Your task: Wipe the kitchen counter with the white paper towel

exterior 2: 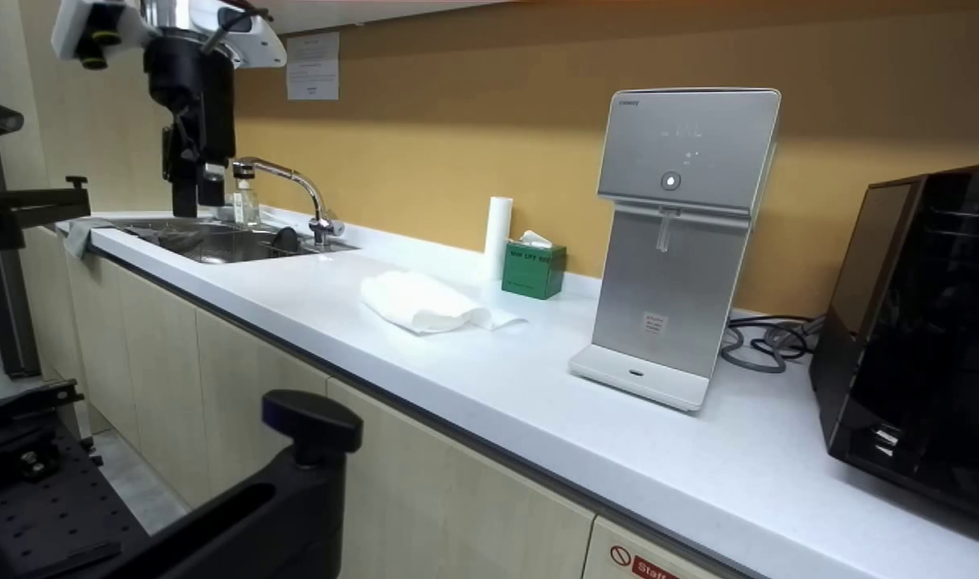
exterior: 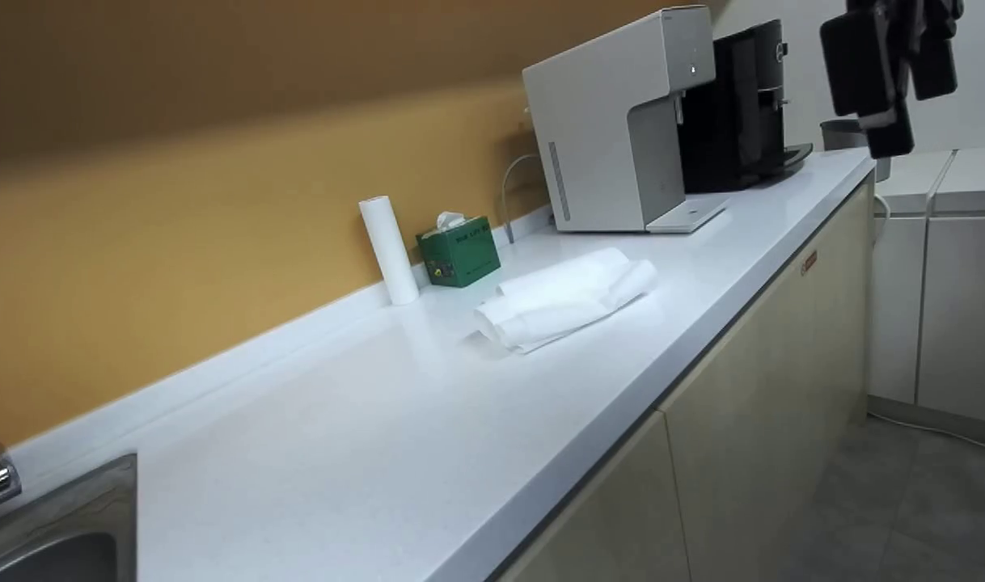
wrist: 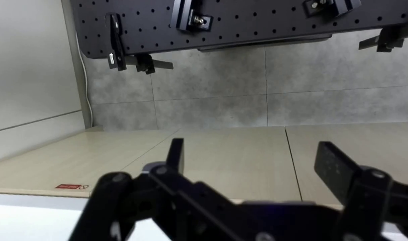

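The white paper towel (exterior: 565, 299) lies loosely folded and crumpled on the white kitchen counter (exterior: 339, 453). In an exterior view the towel (exterior 2: 421, 301) lies near the middle of the counter (exterior 2: 489, 394). My gripper (exterior 2: 198, 197) hangs pointing down, near the sink end in that view, well above and apart from the towel. It also shows at the top right of an exterior view (exterior: 897, 97). In the wrist view the gripper (wrist: 252, 155) has its fingers wide apart with nothing between them. That view shows cabinet fronts and floor beneath; the towel is out of view there.
A white paper roll (exterior: 390, 250) and a green tissue box (exterior: 460, 252) stand against the wall. A grey water dispenser (exterior 2: 682, 241) and a black machine (exterior 2: 923, 338) stand farther along. A sink (exterior 2: 216, 241) with a faucet (exterior 2: 301, 181) is at the opposite end.
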